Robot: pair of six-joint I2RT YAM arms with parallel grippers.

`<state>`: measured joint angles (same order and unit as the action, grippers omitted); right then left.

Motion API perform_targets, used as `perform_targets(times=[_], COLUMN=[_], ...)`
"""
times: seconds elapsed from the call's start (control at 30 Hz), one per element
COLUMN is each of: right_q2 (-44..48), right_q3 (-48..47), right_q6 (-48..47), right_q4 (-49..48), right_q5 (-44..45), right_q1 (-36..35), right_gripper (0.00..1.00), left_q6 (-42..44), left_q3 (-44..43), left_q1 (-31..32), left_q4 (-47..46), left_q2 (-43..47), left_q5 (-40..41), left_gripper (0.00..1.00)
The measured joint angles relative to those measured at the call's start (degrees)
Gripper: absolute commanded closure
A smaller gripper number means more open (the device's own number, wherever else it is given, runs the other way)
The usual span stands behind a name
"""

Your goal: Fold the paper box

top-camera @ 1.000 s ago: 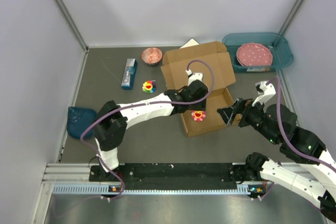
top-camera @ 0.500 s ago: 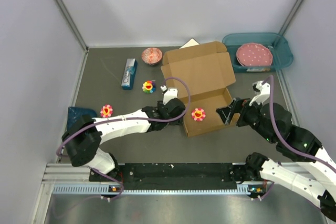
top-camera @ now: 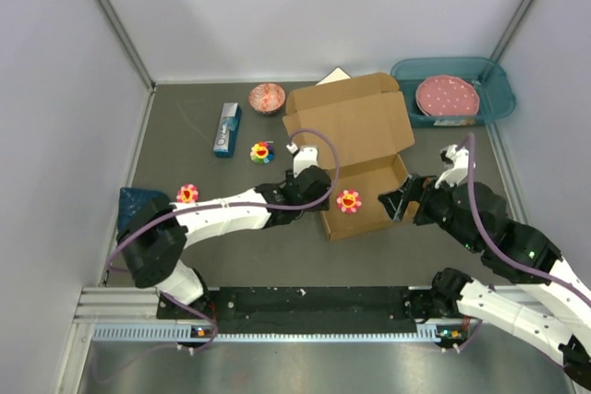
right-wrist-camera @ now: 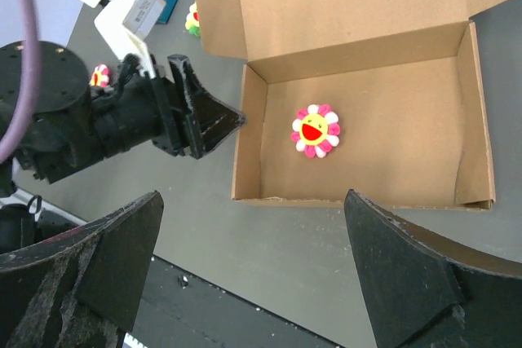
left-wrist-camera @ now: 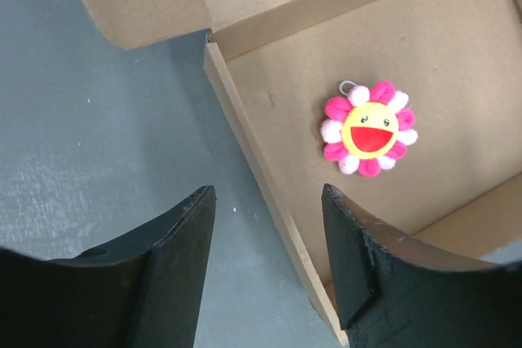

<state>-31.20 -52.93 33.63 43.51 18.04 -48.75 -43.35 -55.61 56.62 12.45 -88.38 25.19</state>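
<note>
The paper box (top-camera: pixel 355 122) is brown cardboard, with its lid lying open toward the back and its shallow tray toward me. A pink flower toy (top-camera: pixel 348 200) lies in the tray. My left gripper (top-camera: pixel 319 198) is open at the tray's left wall. In the left wrist view the left gripper (left-wrist-camera: pixel 267 193) straddles that wall of the paper box (left-wrist-camera: pixel 424 55), one finger outside and one inside, next to the flower toy (left-wrist-camera: pixel 371 128). My right gripper (top-camera: pixel 399 202) is wide open at the tray's right end and holds nothing. In the right wrist view the right gripper (right-wrist-camera: pixel 253 201) looks across the paper box (right-wrist-camera: pixel 391 120).
A pink bowl (top-camera: pixel 267 97), a blue carton (top-camera: pixel 226 129) and a multicoloured flower toy (top-camera: pixel 262 152) lie left of the box. A second pink flower (top-camera: pixel 187 194) and a blue cloth (top-camera: pixel 138 214) sit at the near left. A teal tray (top-camera: pixel 495 99) with a pink plate stands back right.
My left arm has pulled back out of the box to its left wall, uncovering the pink flower at the near left. The right arm has barely shifted.
</note>
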Motion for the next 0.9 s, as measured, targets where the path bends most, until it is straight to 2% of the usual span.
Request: perform_targets(times=[0.07, 0.13, 0.17, 0.27, 0.3, 0.4, 0.6, 0.9], right_q2=[0.0, -0.1, -0.2, -0.3, -0.4, -0.5, -0.5, -1.5], right_q3=[0.0, 0.0, 0.0, 0.0, 0.0, 0.0, 0.0, 0.8], right_q6=[0.0, 0.0, 0.0, 0.0, 0.0, 0.0, 0.0, -1.4], right_q4=[0.3, 0.3, 0.3, 0.5, 0.5, 0.5, 0.7, 0.7], right_q5=[-0.1, -0.1, -0.1, -0.1, -0.1, -0.1, 0.0, 2.5], right_q1=[0.0, 0.0, 0.0, 0.0, 0.0, 0.0, 0.0, 0.0], right_gripper=[0.06, 0.07, 0.06, 0.07, 0.07, 0.07, 0.06, 0.05], left_q6=[0.0, 0.0, 0.3, 0.5, 0.9, 2.5, 6.5, 7.1], left_q3=[-1.1, -2.2, -2.3, -2.2, -1.8, -0.9, 3.8, 11.9], left_q1=[-0.6, -1.3, -1.7, -2.6, -2.9, -4.6, -7.4, -8.1], left_q4=[0.0, 0.1, 0.1, -0.8, -0.9, -1.7, -1.4, 5.1], left_q2=[-2.1, -4.8, -6.1, -7.5, -7.3, -6.6, -1.7, 9.7], left_q5=[-0.2, -0.5, -0.8, -2.1, -2.4, -3.5, -4.6, -2.7], left_gripper=[0.59, 0.65, 0.73, 0.82, 0.89, 0.96, 0.99, 0.98])
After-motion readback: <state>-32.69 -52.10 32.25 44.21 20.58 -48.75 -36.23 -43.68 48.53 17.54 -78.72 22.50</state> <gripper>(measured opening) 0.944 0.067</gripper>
